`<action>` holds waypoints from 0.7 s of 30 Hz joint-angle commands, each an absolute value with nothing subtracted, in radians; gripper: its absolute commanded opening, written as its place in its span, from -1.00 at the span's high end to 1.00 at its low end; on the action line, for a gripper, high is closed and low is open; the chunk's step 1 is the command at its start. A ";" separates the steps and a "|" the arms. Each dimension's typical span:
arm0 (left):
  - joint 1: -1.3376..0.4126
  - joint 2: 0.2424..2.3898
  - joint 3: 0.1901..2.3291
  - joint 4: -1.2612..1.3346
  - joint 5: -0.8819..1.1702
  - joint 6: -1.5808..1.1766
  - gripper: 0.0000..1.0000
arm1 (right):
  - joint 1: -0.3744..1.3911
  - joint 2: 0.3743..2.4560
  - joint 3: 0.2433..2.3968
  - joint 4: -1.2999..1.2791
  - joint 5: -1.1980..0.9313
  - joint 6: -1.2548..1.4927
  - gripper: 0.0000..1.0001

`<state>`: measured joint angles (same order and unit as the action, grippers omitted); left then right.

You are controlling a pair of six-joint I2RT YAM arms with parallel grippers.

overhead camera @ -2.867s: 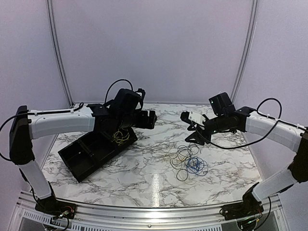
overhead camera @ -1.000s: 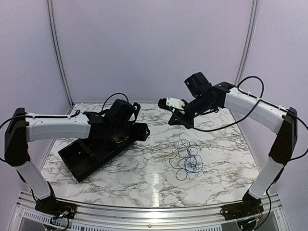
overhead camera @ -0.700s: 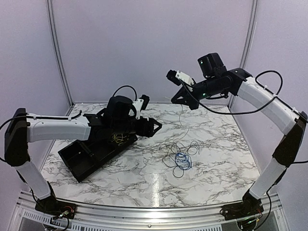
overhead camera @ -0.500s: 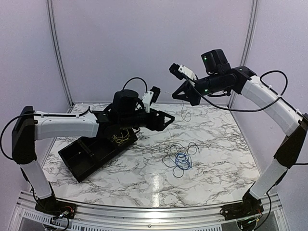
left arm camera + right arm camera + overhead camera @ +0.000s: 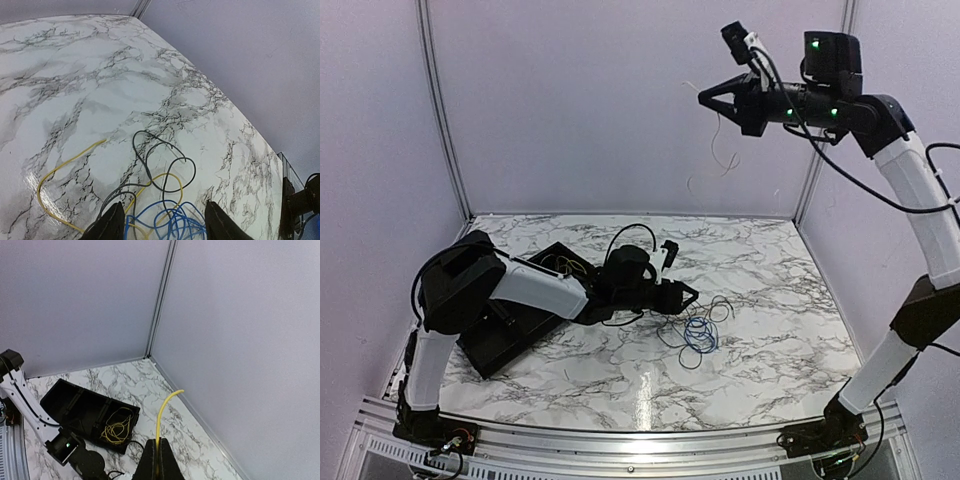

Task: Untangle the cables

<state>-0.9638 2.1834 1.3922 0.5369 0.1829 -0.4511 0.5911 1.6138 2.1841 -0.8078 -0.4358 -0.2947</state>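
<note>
While R fingers (image 5: 151, 466) pinch yellow cable (image 5: 158, 425) | blue cable (image 5: 167, 221) below L fingers (image 5: 113, 226)

Counter (image 5: 790, 330): white marble, grey-black veining. Blue cable (image 5: 170, 225), black cable (image 5: 149, 170) and yellow cable (image 5: 70, 160) noted on it. Left end effector (image 5: 165, 222): black. Right end effector (image 5: 157, 462): black, second yellow cable (image 5: 161, 415) pinched in it. Tray (image 5: 80, 405): black, yellow coil (image 5: 117, 429) inside. Walls (image 5: 620, 100): pale lilac. Right arm (image 5: 920, 190): white shell, black joints, green lights.

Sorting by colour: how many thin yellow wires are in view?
3. One yellow wire is pinched in the raised right pincer; one coil lies in the black plastic tray; one strand lies on the marble table, tangled with blue wire. The tangle may hide more.
</note>
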 commanded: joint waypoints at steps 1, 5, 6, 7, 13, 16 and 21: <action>-0.960 2.211 1.374 0.653 0.187 -0.559 -0.14 | 0.584 1.581 2.271 -0.734 -0.403 -0.230 1.00; -0.960 2.178 1.341 0.655 0.191 -0.544 -0.15 | 0.584 1.552 2.217 -0.675 -0.377 -0.256 1.00; -0.960 2.159 1.327 0.655 0.190 -0.530 -0.16 | 0.584 1.540 2.190 -0.662 -0.372 -0.266 1.00; -0.959 2.137 1.314 0.653 0.188 -0.519 -0.17 | 0.584 1.531 2.156 -0.643 -0.365 -0.273 1.00; -0.941 1.976 1.221 0.620 0.127 -0.546 -0.28 | 0.584 1.497 1.994 -0.522 -0.358 -0.268 1.00; -0.932 1.883 1.170 0.602 0.081 -0.530 -0.31 | 0.584 1.505 1.973 -0.480 -0.353 -0.249 1.00; -0.902 1.717 1.073 0.514 -0.051 -0.518 -0.36 | 0.584 1.540 1.945 -0.446 -0.338 -0.275 1.00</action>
<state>-0.9279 1.8313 1.1397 0.5873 0.0692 -0.5335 0.5907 1.5322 1.9526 -0.5369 -0.3607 -0.2665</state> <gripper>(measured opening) 0.675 0.021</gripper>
